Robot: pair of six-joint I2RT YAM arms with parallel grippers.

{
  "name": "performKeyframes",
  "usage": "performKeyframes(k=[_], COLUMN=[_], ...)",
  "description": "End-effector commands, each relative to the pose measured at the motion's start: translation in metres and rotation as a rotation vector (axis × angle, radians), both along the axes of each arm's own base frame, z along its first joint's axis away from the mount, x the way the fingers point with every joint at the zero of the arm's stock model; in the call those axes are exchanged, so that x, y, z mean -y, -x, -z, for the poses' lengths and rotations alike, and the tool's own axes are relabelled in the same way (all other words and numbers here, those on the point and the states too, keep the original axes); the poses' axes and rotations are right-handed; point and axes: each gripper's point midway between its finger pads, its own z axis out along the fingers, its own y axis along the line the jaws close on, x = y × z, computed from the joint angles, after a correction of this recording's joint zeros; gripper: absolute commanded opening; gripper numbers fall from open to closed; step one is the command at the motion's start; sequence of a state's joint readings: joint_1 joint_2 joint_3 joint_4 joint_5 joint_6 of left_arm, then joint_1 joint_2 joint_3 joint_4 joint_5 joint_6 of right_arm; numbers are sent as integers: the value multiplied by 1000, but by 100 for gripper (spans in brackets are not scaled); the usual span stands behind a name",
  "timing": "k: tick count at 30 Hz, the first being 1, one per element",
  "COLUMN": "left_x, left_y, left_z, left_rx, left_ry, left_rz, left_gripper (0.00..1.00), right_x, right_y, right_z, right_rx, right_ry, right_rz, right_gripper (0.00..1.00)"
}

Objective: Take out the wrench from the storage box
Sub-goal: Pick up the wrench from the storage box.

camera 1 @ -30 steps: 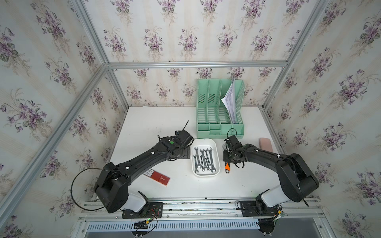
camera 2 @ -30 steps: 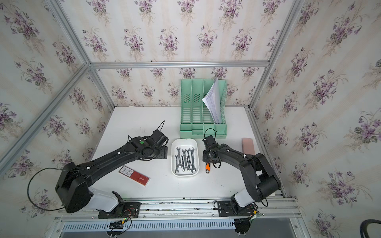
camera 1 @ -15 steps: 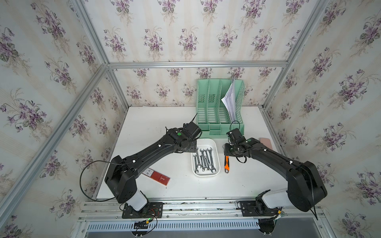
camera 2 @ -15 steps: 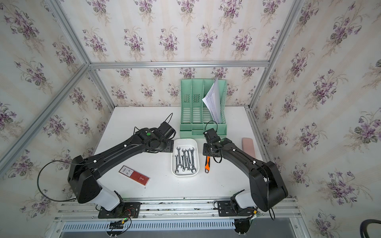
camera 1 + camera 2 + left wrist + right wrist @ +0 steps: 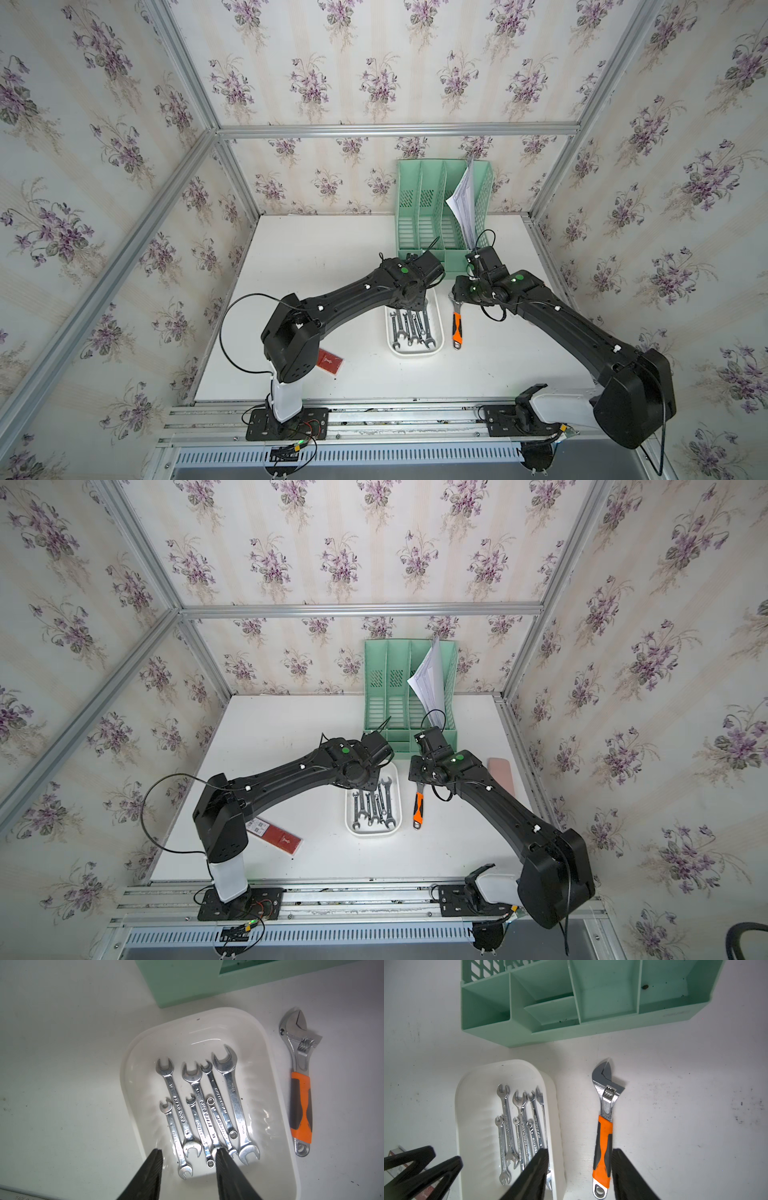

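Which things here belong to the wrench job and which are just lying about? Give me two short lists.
Job: shallow white plastic tray; small silver open-end wrenches inside it; orange-handled adjustable wrench beside it; left claw; right claw.

Lying about: mint-green slotted file organizer with white papers; flat red box; pink block.

Both top views overhead, wrist views close, sharing storage box [image 5: 207, 1022]

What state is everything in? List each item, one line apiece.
storage box: holds the small wrenches, lying flat.
adjustable wrench: out, flat on table beside box.
left gripper: open over the box.
right gripper: open over the adjustable wrench.
file organizer: upright, papers in one end slot.
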State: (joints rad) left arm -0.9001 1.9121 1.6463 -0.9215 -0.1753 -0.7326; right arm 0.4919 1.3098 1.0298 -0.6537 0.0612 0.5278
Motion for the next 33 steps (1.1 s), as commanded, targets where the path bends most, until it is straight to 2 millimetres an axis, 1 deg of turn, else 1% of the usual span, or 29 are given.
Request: performKeyframes(k=[1,7,12,15,17,19,23,27,30,33], left_x=[7,3,-1,-9,-10,-11,-15,-15,-16,-22], left_y=[-2,-4,1,4,7,11,15,16,17,16], left_z=[16,51,75,83,90,94,98,104,108,111], left_rx=[-25,-66,-113,-134,-177,-200,-240,-263,-276,-285], left_ry=[-29,-100,-120,-143,-124,-118,-121,-112,-116,-123], left_rz=[11,-14,-33,-52,-65,-73,-105,-116,-117,-126], left_gripper=[46,45,40,36,30,26,25,26,28,29], right_x=[-1,-4,-3,-3,-4,-4,-3,-3,-2,-2], right_y=[4,7,9,11,12,13,14,15,16,16], right_z=[0,3,6,8,10,10,11,12,14,16], right_rx=[-14,-20,-25,-31,-36,-36,-40,-40,-43,-45], right_ry=[-17,-32,-32,-40,-42,-44,-43,-44,-42,-39], right_rz=[1,-7,-7,-10,-12,-13,-13,-13,-12,-11], right_gripper=[55,55,55,55,55,55,55,56,56,56])
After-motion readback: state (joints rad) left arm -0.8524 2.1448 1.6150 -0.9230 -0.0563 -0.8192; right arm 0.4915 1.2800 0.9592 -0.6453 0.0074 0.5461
